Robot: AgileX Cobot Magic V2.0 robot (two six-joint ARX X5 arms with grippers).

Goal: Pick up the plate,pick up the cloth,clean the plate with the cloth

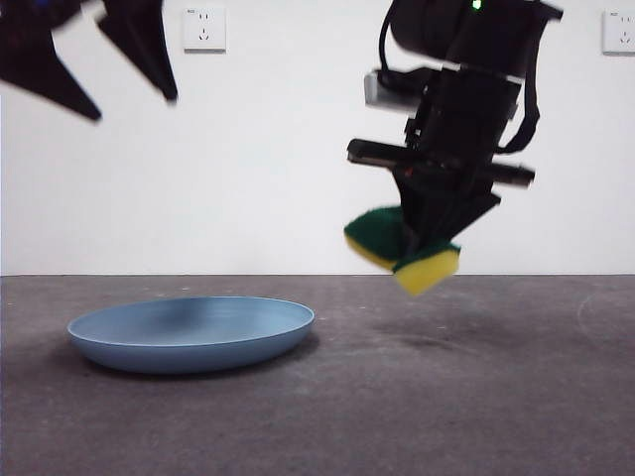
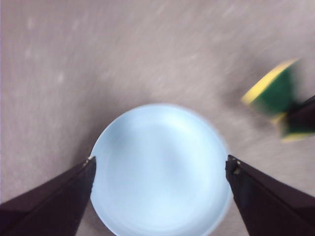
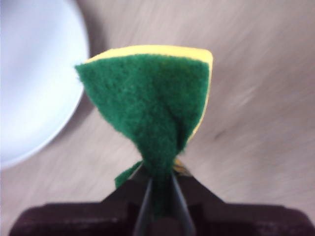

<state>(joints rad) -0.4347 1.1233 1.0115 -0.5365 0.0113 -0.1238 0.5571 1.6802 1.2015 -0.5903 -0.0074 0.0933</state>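
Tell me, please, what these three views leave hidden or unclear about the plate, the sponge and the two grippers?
- Plate: its inside is seen only at a low slant in the front view; the picture's edge cuts it in both wrist views.
- Sponge: the pinched middle is hidden between the right gripper's jaws.
- Left gripper: only two jaw tips show, above the plate.
- Table: smeared by motion blur in both wrist views.

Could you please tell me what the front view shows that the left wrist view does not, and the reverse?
Only the front view shows the white wall with its sockets and the right claw holding the sponge above the table. Only the left wrist view shows the plate's round inside from above. Both show plate, sponge and table.
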